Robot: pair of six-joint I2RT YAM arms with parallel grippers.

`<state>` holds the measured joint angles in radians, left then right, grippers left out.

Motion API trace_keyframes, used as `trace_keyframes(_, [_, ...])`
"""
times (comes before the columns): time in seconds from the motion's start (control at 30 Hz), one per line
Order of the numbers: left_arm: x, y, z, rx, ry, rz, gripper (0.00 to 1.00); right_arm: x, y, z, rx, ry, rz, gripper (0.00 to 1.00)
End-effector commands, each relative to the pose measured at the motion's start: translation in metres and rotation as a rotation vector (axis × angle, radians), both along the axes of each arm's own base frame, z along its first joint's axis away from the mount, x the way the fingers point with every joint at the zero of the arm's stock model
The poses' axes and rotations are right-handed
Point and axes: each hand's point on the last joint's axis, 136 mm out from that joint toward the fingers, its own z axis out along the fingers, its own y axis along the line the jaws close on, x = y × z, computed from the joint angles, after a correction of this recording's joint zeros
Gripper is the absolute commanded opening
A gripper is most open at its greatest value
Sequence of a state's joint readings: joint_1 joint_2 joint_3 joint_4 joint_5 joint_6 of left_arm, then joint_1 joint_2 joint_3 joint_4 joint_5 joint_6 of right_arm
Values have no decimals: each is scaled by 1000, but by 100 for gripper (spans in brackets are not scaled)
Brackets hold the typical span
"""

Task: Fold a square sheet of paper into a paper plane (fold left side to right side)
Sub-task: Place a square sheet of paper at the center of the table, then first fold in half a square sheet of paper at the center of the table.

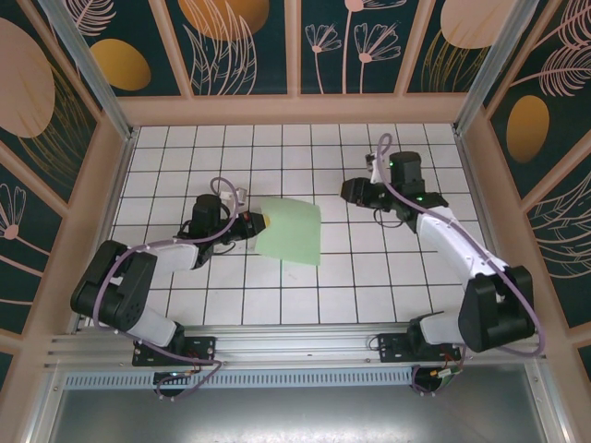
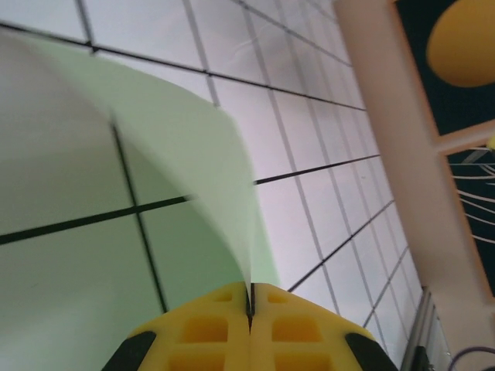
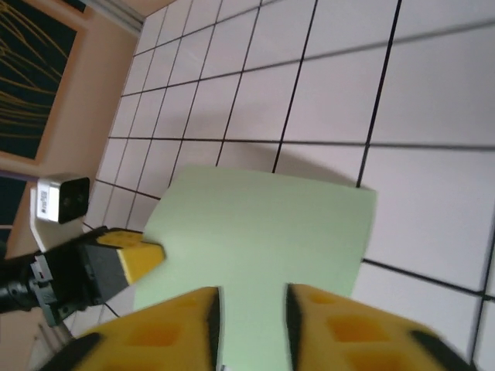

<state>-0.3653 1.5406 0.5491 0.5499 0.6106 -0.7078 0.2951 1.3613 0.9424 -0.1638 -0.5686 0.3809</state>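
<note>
Square sheet of paper (image 1: 291, 231) sits near the middle of the white tiled bench (image 1: 369, 277), between the two arms. It is pale mint green and plain. Most of it rests on the tiles, but its left edge is raised off them.

The left jaws are pressed together on that left edge, toward its far end. In the left wrist view the two yellow fingers (image 2: 209, 332) meet with no gap and the paper's edge runs into the seam between them. From there the sheet (image 2: 178, 147) curves away in a smooth bow down to the bench. It is opaque and hides the dark grid lines behind it.

The right jaws stand spread, with a clear gap between the yellow fingers (image 3: 340, 325) and nothing gripped. They are to the right of the sheet and a little farther back, apart from its right edge. In the right wrist view the paper (image 3: 263, 232) lies beyond that gap. One yellow finger (image 3: 143, 256) of the left jaws shows at the sheet's opposite edge.
</note>
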Motion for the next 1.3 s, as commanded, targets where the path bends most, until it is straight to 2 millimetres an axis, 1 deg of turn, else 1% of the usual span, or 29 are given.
trace_keyframes(0.0, [8,6,-11,64,30,34,0,1,18,-21,57,71,-19,19])
trace_keyframes(0.03, [8,7,-14,67,40,37,0,1,22,-29,55,92,-22,16])
trace_keyframes(0.13, [8,9,-23,90,74,50,0,3,31,-51,32,145,-30,10])
trace_keyframes(0.23, [8,11,-29,108,112,62,0,6,38,-73,12,201,-32,8])
trace_keyframes(0.33, [7,12,-31,104,133,75,0,8,45,-96,-8,254,-30,7])
trace_keyframes(0.43, [5,13,-32,97,146,83,0,8,53,-115,-25,294,-25,6])
trace_keyframes(0.53, [4,12,-32,87,153,79,0,8,61,-131,-35,325,-10,6])
trace_keyframes(0.6, [2,11,-32,83,157,74,0,7,65,-138,-45,336,-2,6])
trace_keyframes(0.7, [1,11,-30,78,156,71,0,5,67,-149,-58,358,9,6])
trace_keyframes(0.87, [1,10,-26,66,156,68,4,1,67,-167,-108,398,17,6])
trace_keyframes(0.97, [2,6,-17,32,141,55,11,-1,62,-176,-152,413,10,6])
trace_keyframes(1.03, [2,2,-11,4,129,43,18,-3,60,-180,-169,422,11,6])
trace_keyframes(1.13, [3,-7,0,-39,115,19,31,-6,58,-186,-183,434,11,6])
trace_keyframes(1.2, [2,-13,4,-55,110,1,41,-7,57,-188,-186,437,12,6])
trace_keyframes(1.27, [2,-21,7,-64,105,-20,49,-8,57,-188,-185,435,14,6])
